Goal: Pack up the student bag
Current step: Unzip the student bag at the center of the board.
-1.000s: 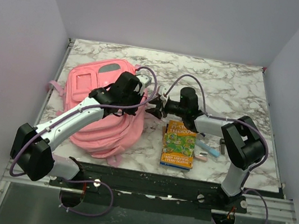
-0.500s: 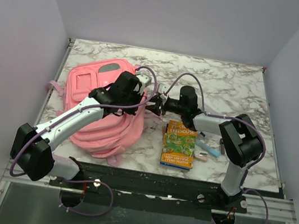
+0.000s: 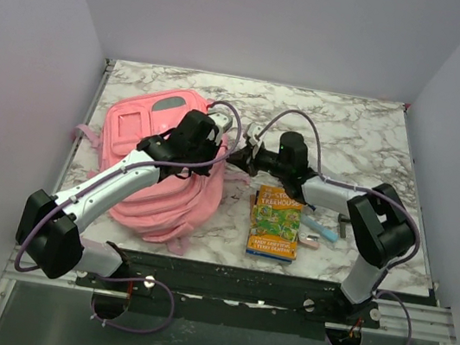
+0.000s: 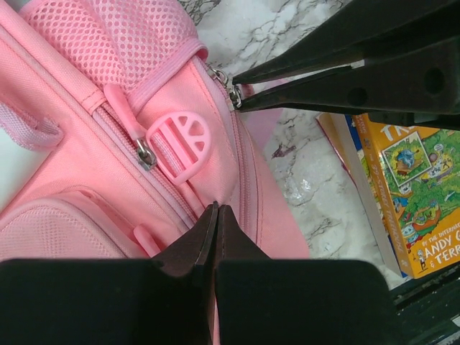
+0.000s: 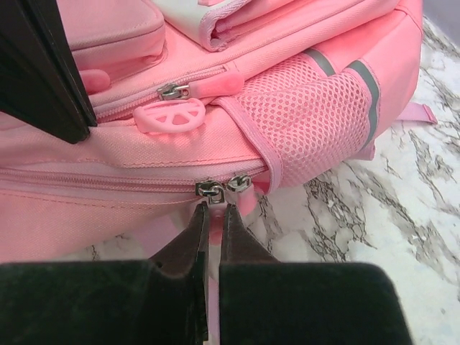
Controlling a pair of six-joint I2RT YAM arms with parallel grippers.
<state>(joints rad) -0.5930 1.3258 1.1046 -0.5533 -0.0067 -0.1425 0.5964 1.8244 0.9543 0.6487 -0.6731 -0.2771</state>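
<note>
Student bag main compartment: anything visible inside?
Contents hidden: the student bag has its main zip closed, two sliders together beside the mesh pocket. The right claw pinches one zipper pull. The orange book lies outside, on the table.

The student bag (image 3: 154, 182) at the worktop's (image 3: 350, 130) left, the book (image 3: 275, 223) at its 3 o'clock.
The book is laid apart from the bag, toward the near edge, with a small item (image 3: 320, 229) just beside it at 3 o'clock. The left hand (image 4: 216, 208) is set on the bag's right side; the right hand (image 5: 213, 208) is placed at the zipper pulls (image 5: 223, 187) there, at the book's 11 o'clock.
</note>
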